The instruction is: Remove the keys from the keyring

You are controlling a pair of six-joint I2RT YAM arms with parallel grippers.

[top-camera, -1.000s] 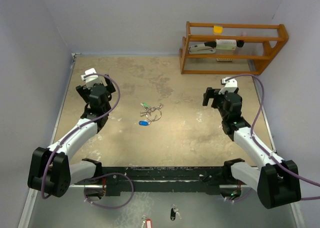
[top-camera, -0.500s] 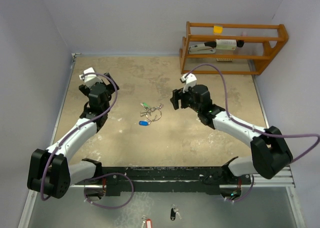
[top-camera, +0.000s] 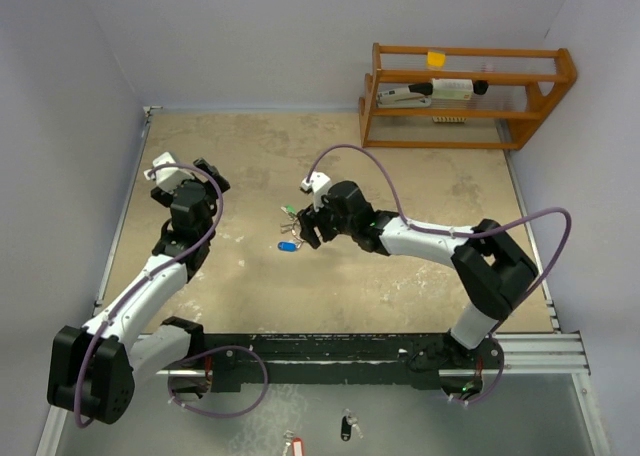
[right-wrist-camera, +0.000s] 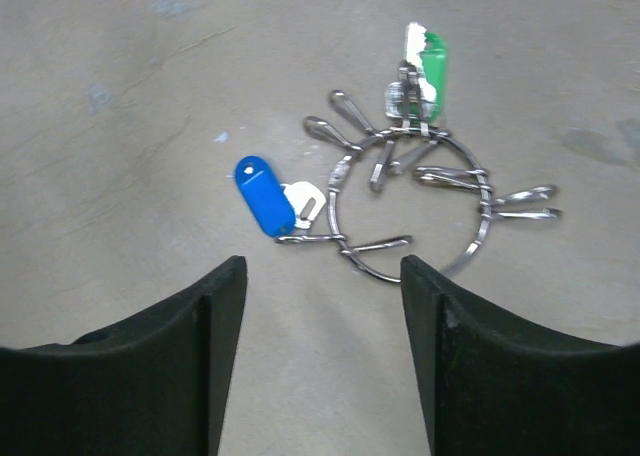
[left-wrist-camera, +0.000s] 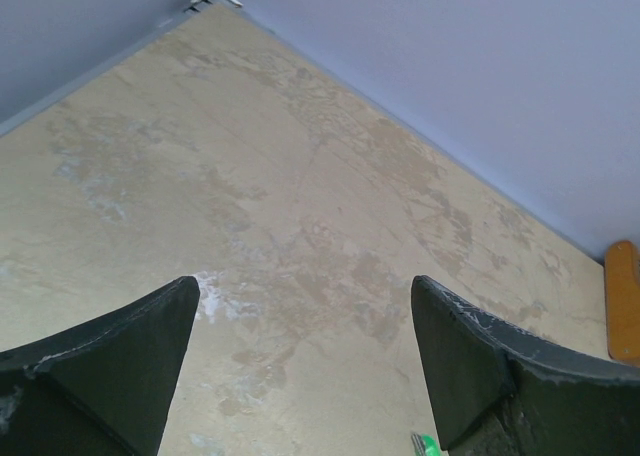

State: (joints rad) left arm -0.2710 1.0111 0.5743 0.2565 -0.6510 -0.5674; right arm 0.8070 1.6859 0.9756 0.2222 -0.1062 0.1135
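Near the middle of the table [top-camera: 420,186], flat on the mottled surface: the keyring [right-wrist-camera: 385,166], a loose tangle of thin silver wire loops and small clips, with both keys attached as far as can be judged. At its near-left edge, the blue-headed key [right-wrist-camera: 264,196], hooked to a small clip off the big loop; at the far side, the green-headed key [right-wrist-camera: 430,71], likewise clipped on. Just short of the ring, the right pincer [right-wrist-camera: 320,266], spread wide and holding nothing, fingertips low over the table, with the blue head and the near arc of the big loop just beyond the gap. Well apart on the left, the left pincer [left-wrist-camera: 305,286], also wide open and empty, facing bare table toward the far corner. Judged as the approach to a first grasp: nothing off the ring yet, no contact made. Calls next for a short advance and descent, then a close on something thin lying flat, probably the blue plastic head, thicker and easier to pinch than wire, without shoving the cluster along. Calls also for bringing the left pincer across to pin the big loop; hard to work a key round a wire coil with one hold alone. Likely to skate or bunch under a glancing touch, being light and loose. Off the table at the near ledge, a black-tagged key [top-camera: 347,426] and a red-tagged key [top-camera: 292,446], no part of this job.
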